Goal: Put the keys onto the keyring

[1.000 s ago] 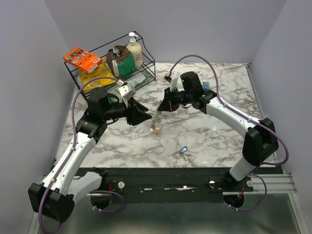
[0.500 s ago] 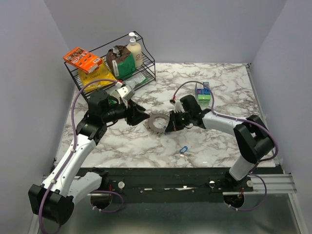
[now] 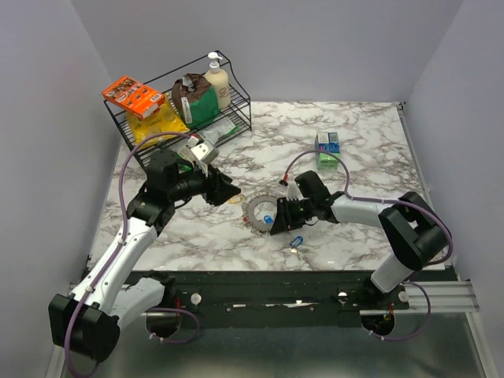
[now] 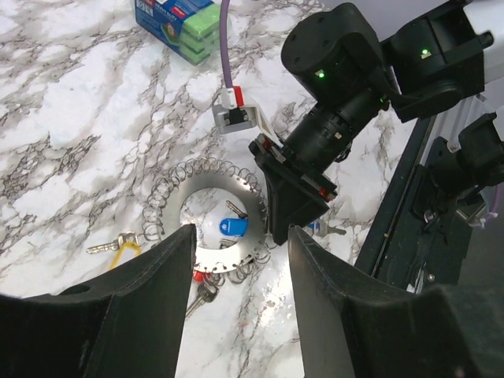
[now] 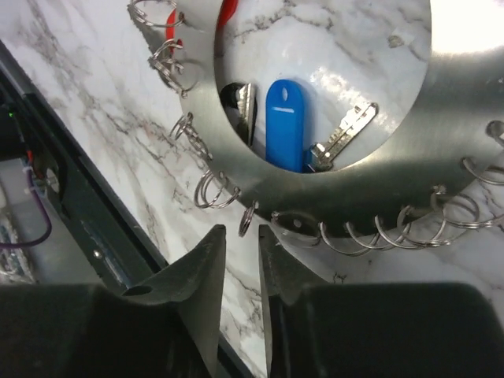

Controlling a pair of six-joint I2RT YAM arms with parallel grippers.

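Observation:
The keyring (image 3: 253, 206), a flat silvery disc edged with small split rings, lies on the marble between my grippers. A blue-headed key (image 3: 268, 220) (image 5: 285, 126) and a bare silver key (image 5: 346, 134) rest inside its hole. A red key (image 4: 197, 277) pokes out under its rim, a yellow one (image 3: 235, 200) (image 4: 118, 246) lies beside it, and another blue key (image 3: 296, 242) lies nearer the front. My right gripper (image 5: 240, 232) sits at the keyring's (image 5: 370, 197) edge, jaws slightly apart, with a small split ring (image 5: 248, 219) just past the tips. My left gripper (image 4: 241, 232) hovers open to the back left of the keyring (image 4: 216, 256).
A black wire rack (image 3: 236, 110) with a soap bottle, packets and an orange box stands at the back left. A blue-and-green sponge pack (image 3: 327, 148) (image 4: 177, 24) lies behind the right arm. The table's dark front rail (image 3: 299, 276) runs close to the front blue key.
The right arm came down from the back to the keyring's near right edge and its jaws parted. The keyring now lies flat, a little nearer the front. The left gripper opened slightly.

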